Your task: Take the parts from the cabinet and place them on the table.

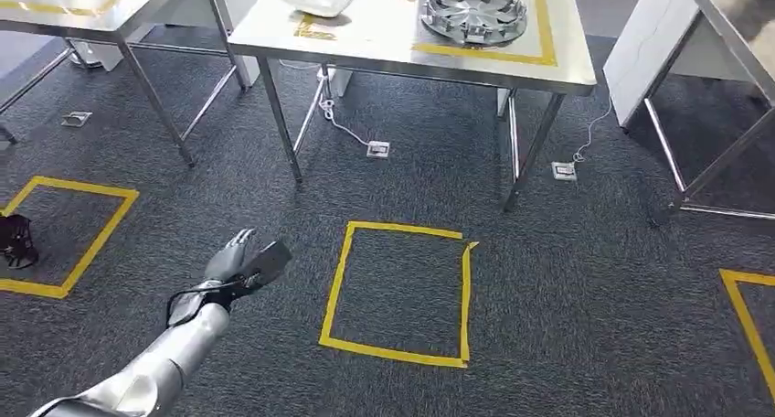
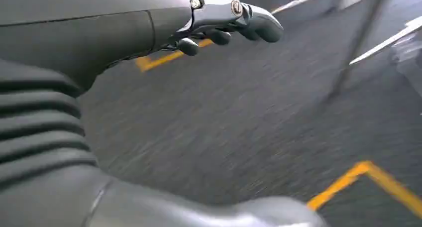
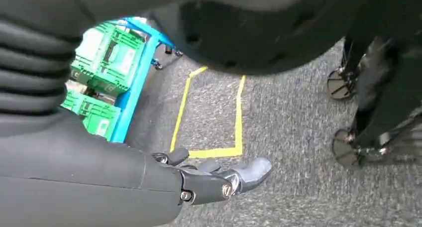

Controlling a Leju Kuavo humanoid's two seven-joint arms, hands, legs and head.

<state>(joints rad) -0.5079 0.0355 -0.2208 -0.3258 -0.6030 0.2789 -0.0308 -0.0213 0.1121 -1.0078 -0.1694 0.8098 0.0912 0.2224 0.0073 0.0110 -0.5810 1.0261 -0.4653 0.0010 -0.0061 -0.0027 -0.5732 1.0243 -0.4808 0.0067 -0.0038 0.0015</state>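
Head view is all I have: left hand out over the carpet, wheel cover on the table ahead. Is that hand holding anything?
Observer: No. In the left wrist view the left hand has its fingers loosely curled with nothing in them, above bare carpet.
Operator: And the right hand?
Observer: The right hand hangs low over the carpet, also holding nothing.
Operator: Anything near it?
Observer: Green crates on a blue rack sit beyond a yellow tape square on the floor.
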